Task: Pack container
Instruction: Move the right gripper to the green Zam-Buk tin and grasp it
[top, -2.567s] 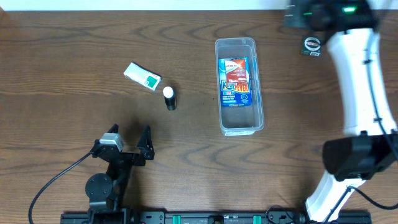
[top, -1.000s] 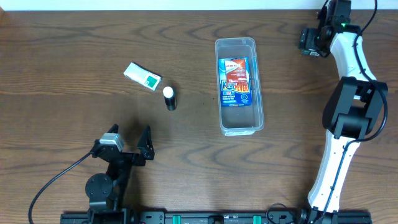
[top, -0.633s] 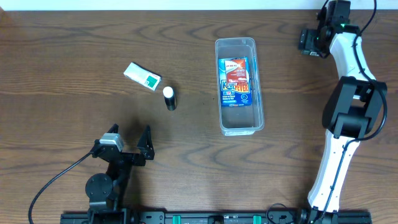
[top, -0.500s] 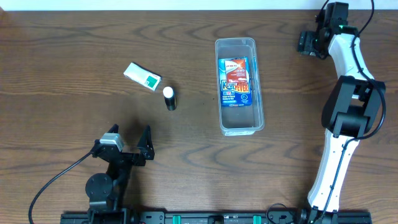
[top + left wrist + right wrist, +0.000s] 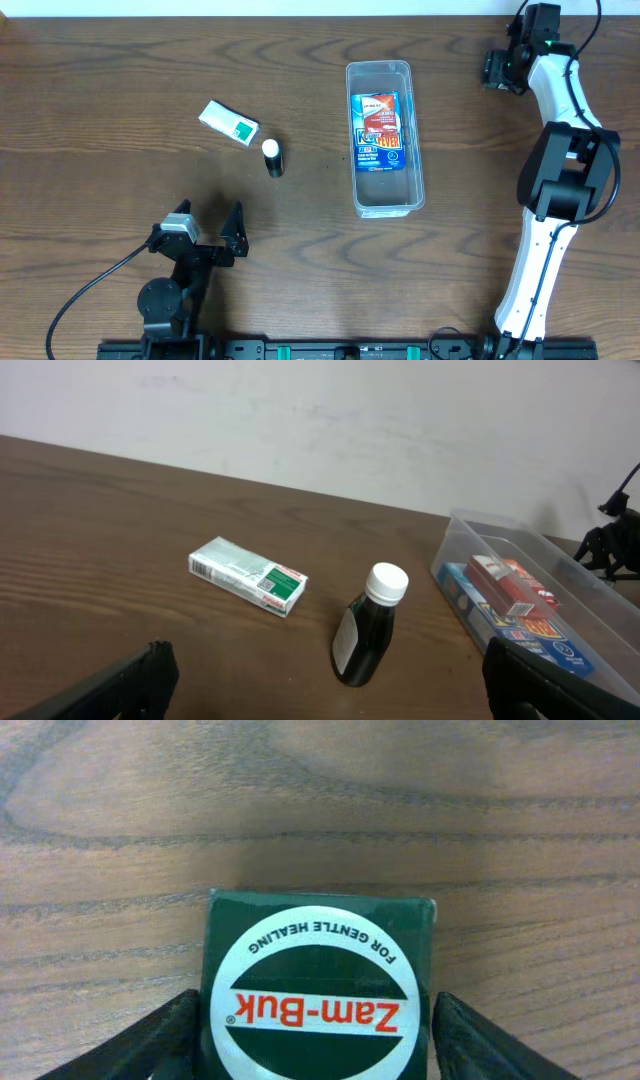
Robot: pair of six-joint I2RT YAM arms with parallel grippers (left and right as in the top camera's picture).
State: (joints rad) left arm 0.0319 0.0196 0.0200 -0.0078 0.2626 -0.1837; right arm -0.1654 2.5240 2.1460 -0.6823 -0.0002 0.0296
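The right arm, which was sweeping across the right side in a blur a couple of seconds ago, is now reaching out to the far right corner. The right end effector (image 5: pixel 497 68) is sitting low over the green Zam-Buk box (image 5: pixel 318 990) that was lying bare there. In the wrist view its fingers (image 5: pixel 160 1035) are flanking the box on both sides, close against its edges. I cannot tell whether they are already pinching it or merely straddling it. This suggests the arm is starting the pick of this box.

The container (image 5: pixel 388 198) is standing well apart to the left, mid-worktop, already holding a red box on top of a blue box (image 5: pixel 379 132). The left end effector (image 5: pixel 207 222) is idling near the front edge with its fingers spread wide and gripping nothing. A white-and-green carton (image 5: pixel 229 122) and a dark bottle with a white cap (image 5: pixel 272 158) are waiting just beside each other, left of the container.

The worktop (image 5: pixel 120 60) is showing dark, strongly grained wood, and a plain white wall (image 5: pixel 300 420) is closing off the room behind it.
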